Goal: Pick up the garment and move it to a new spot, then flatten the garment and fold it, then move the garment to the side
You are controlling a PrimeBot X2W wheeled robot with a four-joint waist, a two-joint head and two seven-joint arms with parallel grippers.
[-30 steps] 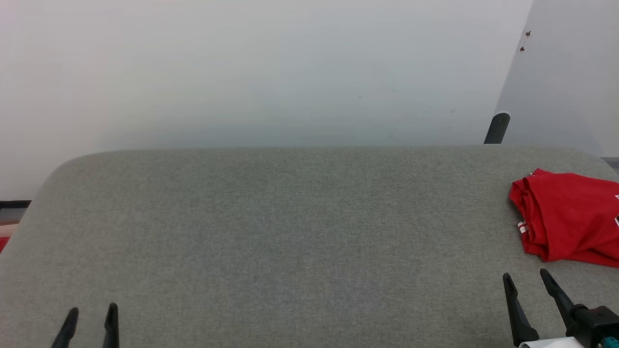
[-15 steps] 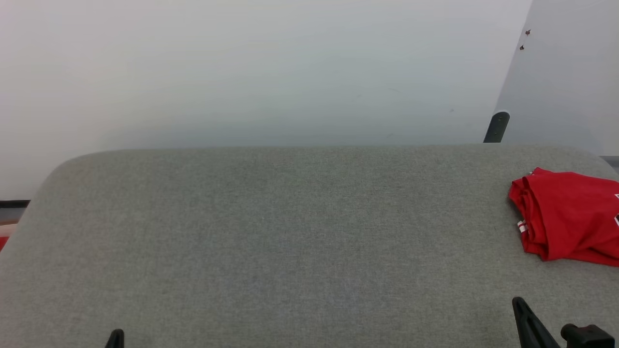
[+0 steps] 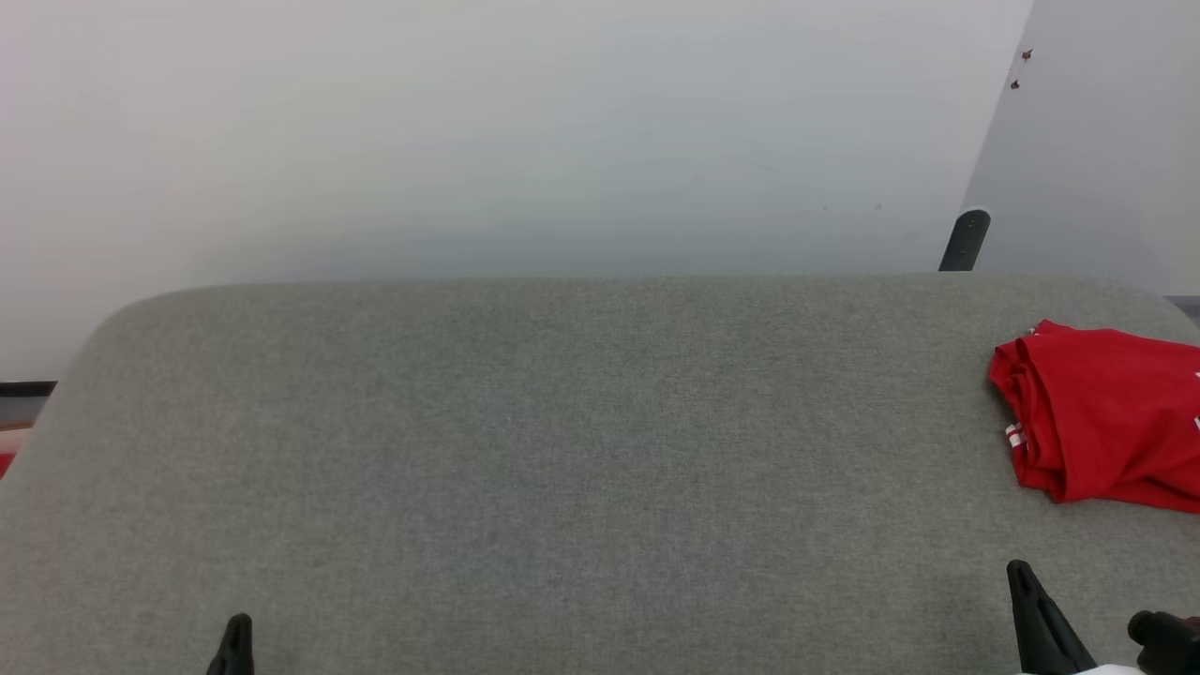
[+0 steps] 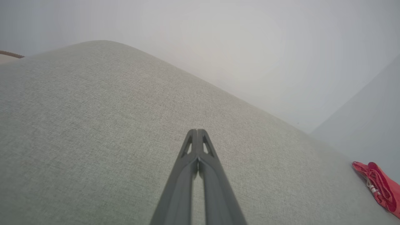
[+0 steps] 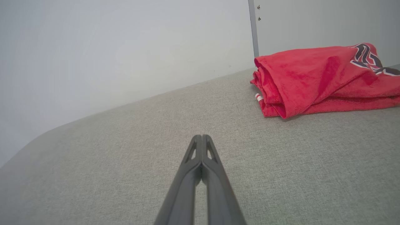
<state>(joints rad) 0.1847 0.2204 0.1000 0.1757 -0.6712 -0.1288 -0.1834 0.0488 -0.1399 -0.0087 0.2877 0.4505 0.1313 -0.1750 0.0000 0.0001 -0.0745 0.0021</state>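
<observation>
No text is legible; the dark graphic (image 5: 367, 57) on the garment (image 5: 312, 75) cannot be read.

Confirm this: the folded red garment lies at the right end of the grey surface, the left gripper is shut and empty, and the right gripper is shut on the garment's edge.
One error. The right gripper is shut on nothing: the right wrist view shows its closed tips over bare grey surface, apart from the garment. The rest stands, the left gripper included.
</observation>
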